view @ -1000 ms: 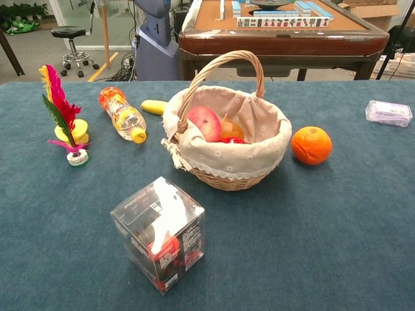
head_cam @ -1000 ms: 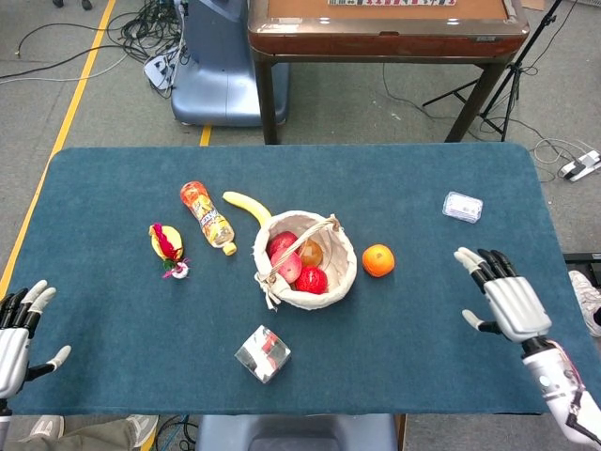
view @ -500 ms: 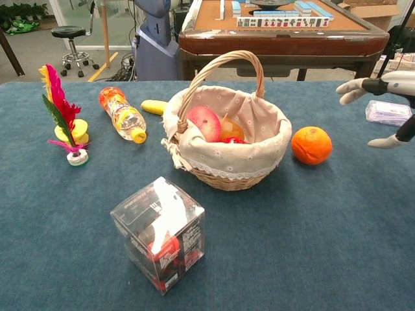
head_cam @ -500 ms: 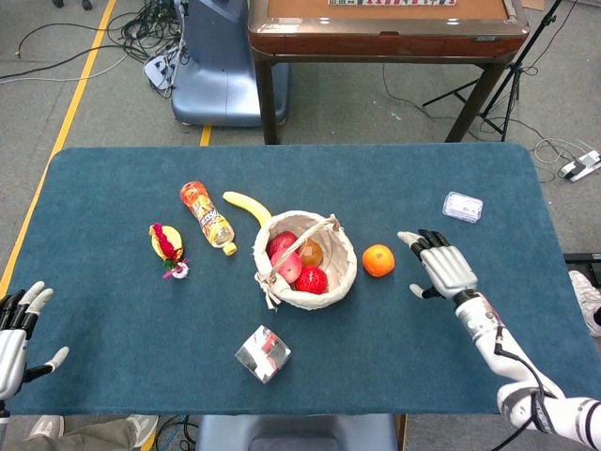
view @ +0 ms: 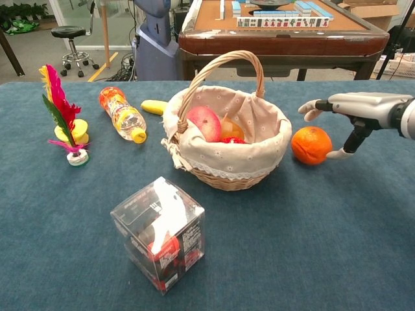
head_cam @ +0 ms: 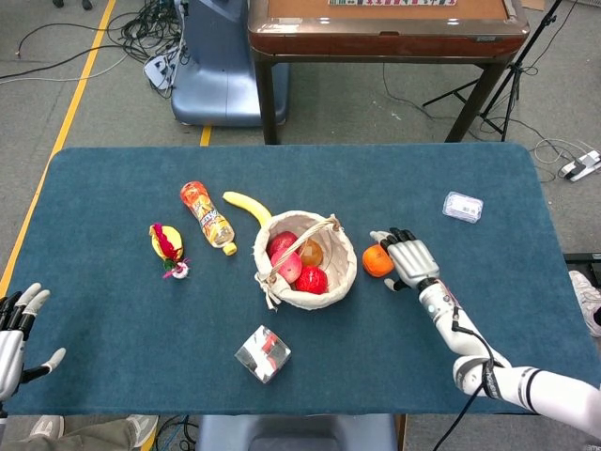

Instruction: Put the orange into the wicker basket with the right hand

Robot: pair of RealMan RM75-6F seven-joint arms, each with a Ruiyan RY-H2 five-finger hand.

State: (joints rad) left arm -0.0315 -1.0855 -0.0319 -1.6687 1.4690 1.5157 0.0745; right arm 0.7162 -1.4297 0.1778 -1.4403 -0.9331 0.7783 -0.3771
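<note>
Right hand, fingers spread and holding nothing, arches over the orange: firm, round, roll-prone; grasp around its middle.

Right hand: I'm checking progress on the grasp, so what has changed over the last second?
The right hand has swept in from the table's right edge toward the basket and now sits open over the orange, fingers above it and thumb low beside it, not yet closed on it. The orange, basket and left hand stayed put.
</note>
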